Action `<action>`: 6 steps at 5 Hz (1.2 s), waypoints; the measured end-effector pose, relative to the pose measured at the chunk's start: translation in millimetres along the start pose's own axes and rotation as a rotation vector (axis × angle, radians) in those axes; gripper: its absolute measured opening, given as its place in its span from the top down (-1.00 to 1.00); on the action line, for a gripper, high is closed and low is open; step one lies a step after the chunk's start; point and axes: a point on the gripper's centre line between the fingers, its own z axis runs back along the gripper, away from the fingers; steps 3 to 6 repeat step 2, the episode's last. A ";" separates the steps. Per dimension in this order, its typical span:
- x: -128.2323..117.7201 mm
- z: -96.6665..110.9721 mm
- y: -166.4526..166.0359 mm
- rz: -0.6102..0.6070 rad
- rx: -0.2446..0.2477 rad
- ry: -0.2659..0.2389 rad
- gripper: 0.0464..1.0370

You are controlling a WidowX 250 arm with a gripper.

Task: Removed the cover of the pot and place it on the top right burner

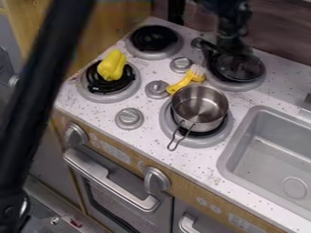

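On the far left, well apart from the fingers [211, 49], a black bar [36, 100] crosses the foreground. To the right of it, on the counter [100, 111], a yellow toy pepper [112, 66] lies on the front left burner [115, 96], well left of the fingers and, I judge, out of the way of this job. The back left burner [155, 38] is also left of them, nearer. A yellow-handled brush [176, 86] lies just beside the pot, below and left of the fingers.

The pot [200, 116] sits uncovered below the fingers on the front right burner [197, 142], its handle towards the counter's front edge, probably so the lid can be reached clear of it. The dark lid [243, 68] is right by the fingers, over the top right burner [243, 87], where the task wants it. I cannot tell whether the fingers are open or grip its knob, nor whether the lid bears fully on the burner. If gripped, it likely needs only a gentle release. Farther right and below the fingers is the sink [231, 150].
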 end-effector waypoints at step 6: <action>-42.9 22.7 8.4 -0.008 -0.065 0.214 -0.92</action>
